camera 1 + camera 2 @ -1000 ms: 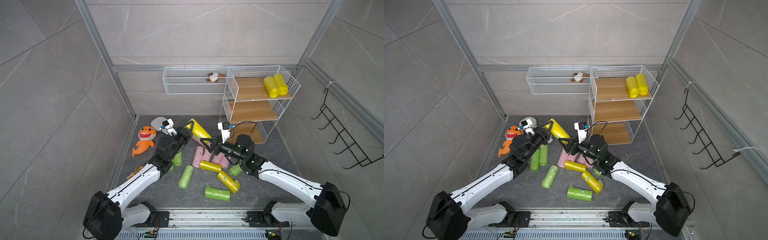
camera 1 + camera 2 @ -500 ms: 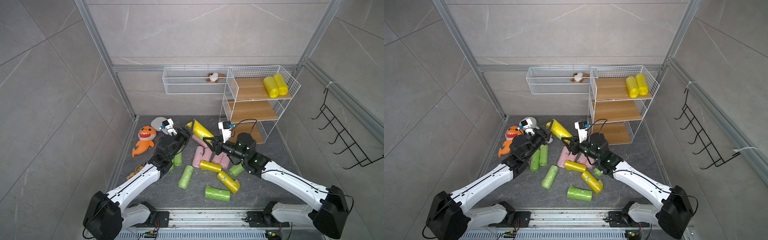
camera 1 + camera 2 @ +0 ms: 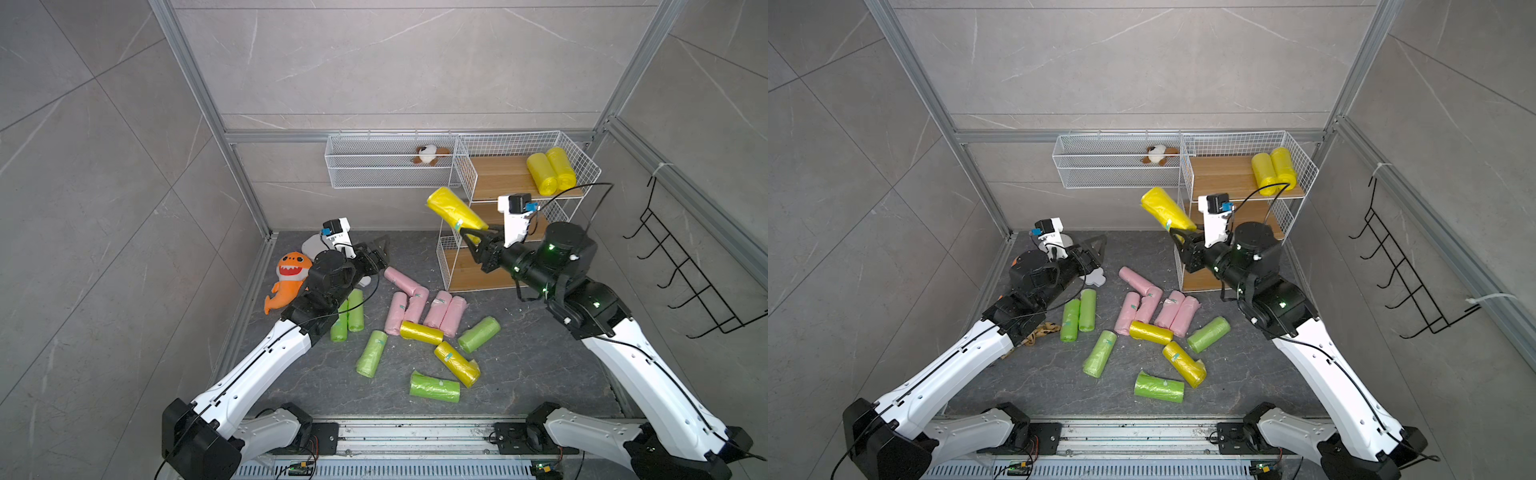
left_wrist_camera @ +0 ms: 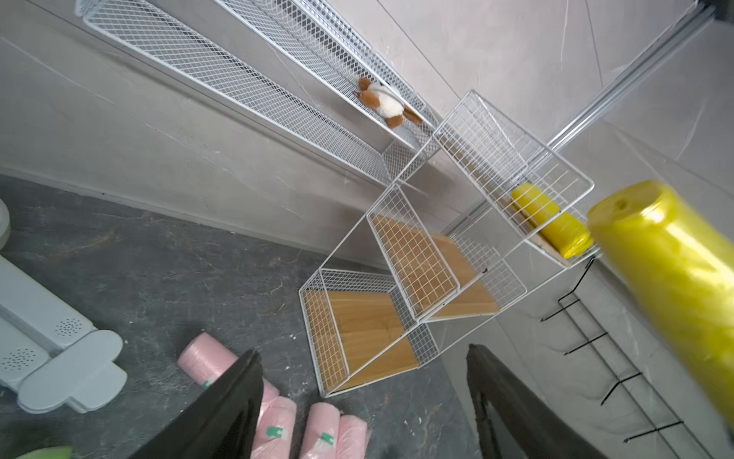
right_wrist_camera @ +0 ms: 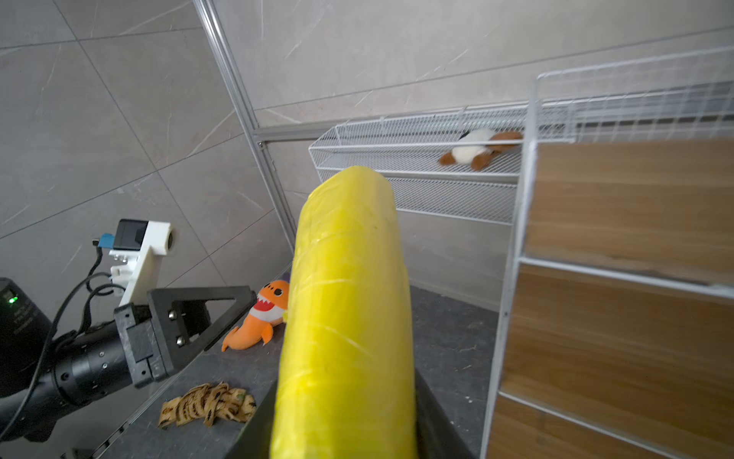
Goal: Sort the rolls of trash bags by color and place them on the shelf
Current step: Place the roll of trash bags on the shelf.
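The right pincer [image 3: 473, 237] is clamped on the lower end of a soft yellow plastic roll of trash bags [image 3: 455, 214]. The roll slants up and away from the pincer, clear of the floor. Just beside this roll stands the tall white wire-mesh shelf with wooden boards [image 3: 498, 176]; the held roll rests on no tier. At the end of the top board farthest from the pincer, two more yellow rolls [image 3: 550, 171] lie side by side, touching.

The left pincer [image 3: 377, 252] is well apart from the right one. Its jaws stand wide with nothing between them, above the dark floor. Just below its tip lies one pale pink roll [image 3: 401, 280], and past that four more pink rolls [image 3: 436, 308] are bunched together. A pair of light green rolls [image 3: 348, 313] lies beside the left arm. Farther out on the floor are two yellow rolls [image 3: 456, 363] and three scattered green rolls [image 3: 434, 387]. Behind the left pincer sits an orange plush shark [image 3: 289, 279].
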{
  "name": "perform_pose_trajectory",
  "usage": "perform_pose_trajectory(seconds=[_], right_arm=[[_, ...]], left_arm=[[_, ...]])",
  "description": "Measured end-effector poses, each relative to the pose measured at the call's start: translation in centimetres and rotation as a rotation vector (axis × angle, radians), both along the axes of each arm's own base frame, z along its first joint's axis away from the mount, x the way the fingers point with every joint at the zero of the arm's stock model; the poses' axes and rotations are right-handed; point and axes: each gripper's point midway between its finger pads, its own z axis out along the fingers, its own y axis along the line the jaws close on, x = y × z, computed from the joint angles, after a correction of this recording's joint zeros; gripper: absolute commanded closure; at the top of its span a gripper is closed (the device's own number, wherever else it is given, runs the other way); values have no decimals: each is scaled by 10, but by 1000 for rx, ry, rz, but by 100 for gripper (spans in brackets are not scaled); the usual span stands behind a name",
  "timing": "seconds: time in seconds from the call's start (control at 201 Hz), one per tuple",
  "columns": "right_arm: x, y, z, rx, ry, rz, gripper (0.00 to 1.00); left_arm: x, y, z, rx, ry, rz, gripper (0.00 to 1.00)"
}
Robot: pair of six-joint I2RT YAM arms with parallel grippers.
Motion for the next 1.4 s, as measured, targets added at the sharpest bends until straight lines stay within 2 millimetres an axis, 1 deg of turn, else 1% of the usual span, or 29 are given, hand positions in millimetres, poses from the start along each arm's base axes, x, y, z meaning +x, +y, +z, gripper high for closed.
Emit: perform_pose_trajectory(seconds=[0.104, 0.189, 0.289, 0.358, 0.453, 0.602, 0.771, 0.881, 0.985, 1.269, 1.403], right_arm=[[3, -27, 31, -22, -45, -87, 68], [10, -47, 49, -45, -65, -168, 69], [26, -68, 58, -86, -61, -268, 69], [40, -81, 59, -119, -43, -332, 69], [62, -96, 52, -166, -9, -405, 69], [94, -117, 28, -231, 74, -487, 69], [119, -138, 11, -272, 137, -560, 69], [129, -147, 3, -288, 161, -596, 68], [137, -152, -2, -299, 175, -619, 68], [165, -151, -12, -313, 193, -643, 66], [178, -155, -17, -319, 200, -666, 65]], left_arm=[[2, -11, -1, 63, -2, -51, 18], [3, -19, -10, 94, 15, -90, 18], [3, -25, -23, 118, 45, -121, 18], [2, -28, -26, 121, 54, -139, 18], [1, -29, -26, 119, 54, -150, 19], [-1, -31, -26, 117, 54, -164, 19], [-1, -32, -25, 117, 54, -169, 19], [-2, -32, -25, 116, 54, -171, 19], [-2, -33, -25, 115, 53, -174, 19], [-2, -33, -25, 114, 53, -175, 19], [-2, -33, -26, 115, 55, -175, 19]])
